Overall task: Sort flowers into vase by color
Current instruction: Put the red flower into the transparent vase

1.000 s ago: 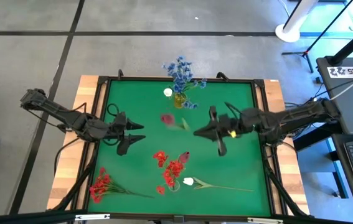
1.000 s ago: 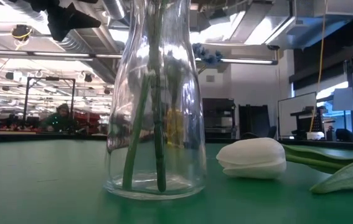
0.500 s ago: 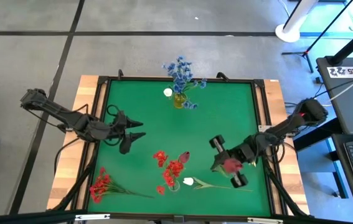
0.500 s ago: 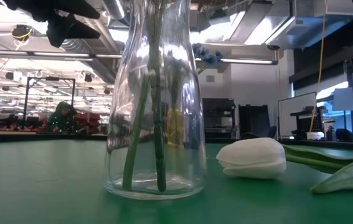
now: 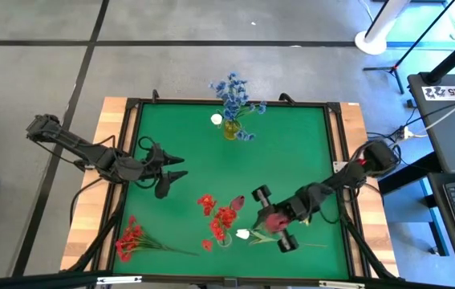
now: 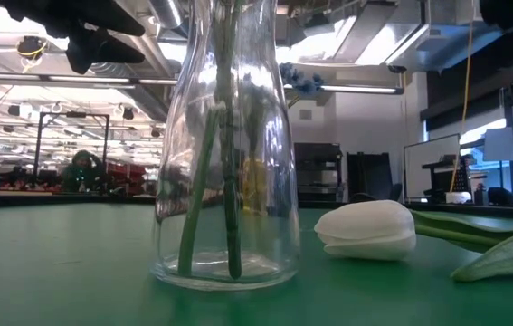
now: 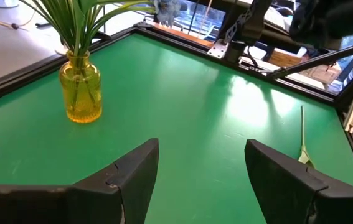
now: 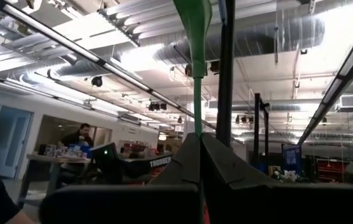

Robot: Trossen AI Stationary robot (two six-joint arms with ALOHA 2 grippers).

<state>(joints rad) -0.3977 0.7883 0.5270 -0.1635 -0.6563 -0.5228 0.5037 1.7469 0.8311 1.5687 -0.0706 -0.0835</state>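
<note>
My right gripper point(image 5: 270, 220) hovers over the table's near right part, shut on a dark red flower point(image 5: 274, 217), just right of the clear vase point(image 5: 221, 230). That vase holds red clusters point(image 5: 224, 215) and a dark red bud point(image 5: 237, 202). In the low view the clear vase point(image 6: 224, 145) stands close up. A white tulip point(image 5: 243, 234) lies flat on the table beside it. A red cluster stem point(image 5: 131, 238) lies by the near left corner. The yellow vase point(image 5: 230, 128) with blue clusters point(image 5: 231, 92) stands at the far edge. My left gripper point(image 5: 180, 167) waits open at the left. My right gripper pinches the flower's thin green stem point(image 8: 197, 93) between its two shut fingers, which tilt upward, come from the table's right and cross the stem. The stem rises straight up from the fingers, and the flower head point(image 5: 274, 217) sits above them. The stem's lower end is hidden.
The white tulip's stem point(image 5: 299, 242) runs along the near edge under my right arm. A raised dark frame point(image 5: 335, 144) borders the green mat. The yellow vase point(image 7: 81, 87) stands well ahead of my left gripper point(image 7: 201, 180), with bare mat between.
My right gripper has carried the dark red flower from the middle of the table toward the near edge, then left toward the clear vase. It has turned on the way, so the flower head now sits over the fingers instead of ahead of them.
</note>
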